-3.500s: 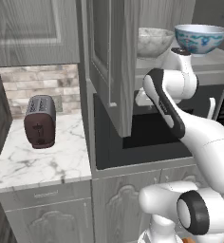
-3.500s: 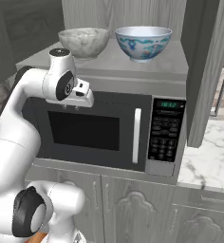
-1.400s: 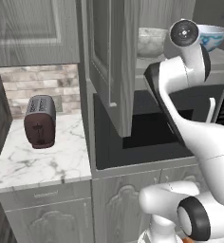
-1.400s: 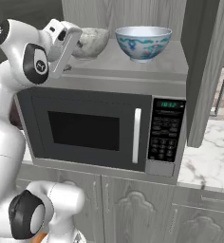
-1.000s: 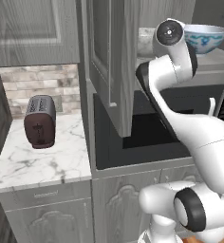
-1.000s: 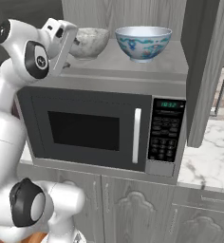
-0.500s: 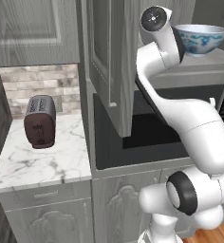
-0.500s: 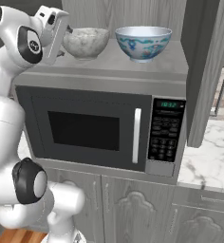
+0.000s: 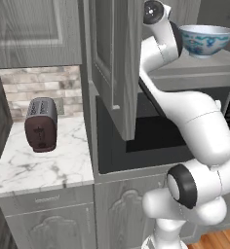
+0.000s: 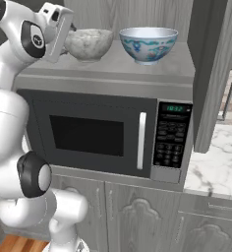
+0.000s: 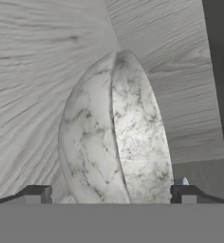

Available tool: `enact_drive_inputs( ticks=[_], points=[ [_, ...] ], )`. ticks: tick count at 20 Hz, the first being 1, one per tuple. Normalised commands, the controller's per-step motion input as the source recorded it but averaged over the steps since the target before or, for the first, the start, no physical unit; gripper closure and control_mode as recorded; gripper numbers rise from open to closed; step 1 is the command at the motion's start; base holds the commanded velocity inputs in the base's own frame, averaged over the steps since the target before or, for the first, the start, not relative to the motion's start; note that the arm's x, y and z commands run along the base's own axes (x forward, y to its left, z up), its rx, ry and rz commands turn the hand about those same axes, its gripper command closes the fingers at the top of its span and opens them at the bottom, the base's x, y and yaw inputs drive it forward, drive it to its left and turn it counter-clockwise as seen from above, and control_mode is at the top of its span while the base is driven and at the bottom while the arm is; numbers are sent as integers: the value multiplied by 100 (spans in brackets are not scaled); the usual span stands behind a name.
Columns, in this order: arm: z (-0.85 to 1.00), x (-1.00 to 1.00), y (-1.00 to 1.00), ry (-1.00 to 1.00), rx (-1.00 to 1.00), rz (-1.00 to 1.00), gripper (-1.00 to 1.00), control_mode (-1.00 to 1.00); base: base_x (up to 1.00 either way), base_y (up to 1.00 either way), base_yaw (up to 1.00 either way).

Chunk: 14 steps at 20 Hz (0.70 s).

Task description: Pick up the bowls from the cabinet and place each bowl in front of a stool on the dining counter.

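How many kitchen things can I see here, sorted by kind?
Bowls: 2, a marbled stone bowl and a painted porcelain bowl
Microwaves: 1, the microwave
Toasters: 1, the toaster
Total: 4

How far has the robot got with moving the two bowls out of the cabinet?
Done: the cabinet door stands open. In hand: the open gripper is lined up on the marbled bowl, fingertips on either side, not yet closed. Left: grasping it, carrying both it and the painted bowl to the dining counter.
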Motion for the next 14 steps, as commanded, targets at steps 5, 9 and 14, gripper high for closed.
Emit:
enact_drive_inputs(
  ticks=[5, 9, 14],
  points=[
    [0, 37, 0, 4, 0, 0, -100, -100, 0, 0, 0],
    [-4, 35, 0, 5, 0, 0, -100, -100, 0, 0, 0],
    [-8, 9, 1, 3, 0, 0, -100, -100, 0, 0, 0]
  ],
)
